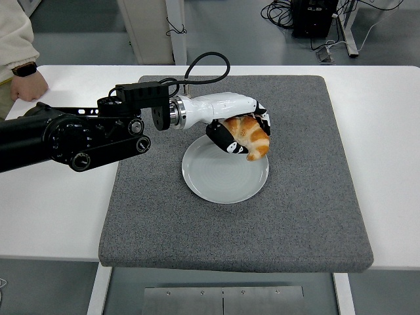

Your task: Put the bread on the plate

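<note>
On a white tabletop (59, 210) spread with a grey mat (295, 216), the robot's left hand (237, 131) clamps the bread (249, 134) above the plate's (210, 184) far right rim; released there, it could tip off onto the mat.

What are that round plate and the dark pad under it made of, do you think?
The plate looks like glazed ceramic or perhaps melamine: pale grey, smooth, with a soft sheen and faint rings. The pad looks like felt or coarse woven fabric: matt, speckled dark grey, with soft rounded edges. It lies on a smooth white table, probably laminate.
</note>
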Motion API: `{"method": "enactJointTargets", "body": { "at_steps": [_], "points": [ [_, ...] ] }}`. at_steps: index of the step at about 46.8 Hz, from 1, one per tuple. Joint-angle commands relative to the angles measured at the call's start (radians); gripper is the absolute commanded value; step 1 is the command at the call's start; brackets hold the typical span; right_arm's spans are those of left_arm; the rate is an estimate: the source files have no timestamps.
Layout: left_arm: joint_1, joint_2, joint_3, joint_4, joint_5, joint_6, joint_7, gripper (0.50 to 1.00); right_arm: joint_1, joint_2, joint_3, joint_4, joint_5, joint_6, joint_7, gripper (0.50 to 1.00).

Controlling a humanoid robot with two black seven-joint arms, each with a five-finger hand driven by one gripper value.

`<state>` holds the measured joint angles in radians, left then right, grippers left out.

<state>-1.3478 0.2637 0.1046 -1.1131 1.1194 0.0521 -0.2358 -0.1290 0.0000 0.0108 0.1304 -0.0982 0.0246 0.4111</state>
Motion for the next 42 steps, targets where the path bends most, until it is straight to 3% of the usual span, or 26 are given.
{"method": "enactJointTargets", "body": {
  "at_steps": [1,16,42],
  "points": [
    [0.010,-0.001,0.001,0.004,0.000,0.005,0.000,0.500,0.002,0.000,0.000,0.000,0.000,0.000,0.000,1.000],
    [0.075,-0.060,0.001,0.032,0.025,0.029,0.000,0.500,0.000,0.000,0.000,0.000,0.000,0.000,0.000,1.000],
    [0.130,-0.061,0.006,0.098,0.079,0.043,-0.004,0.500,0.000,0.000,0.000,0.000,0.000,0.000,0.000,1.000]
  ]
}}
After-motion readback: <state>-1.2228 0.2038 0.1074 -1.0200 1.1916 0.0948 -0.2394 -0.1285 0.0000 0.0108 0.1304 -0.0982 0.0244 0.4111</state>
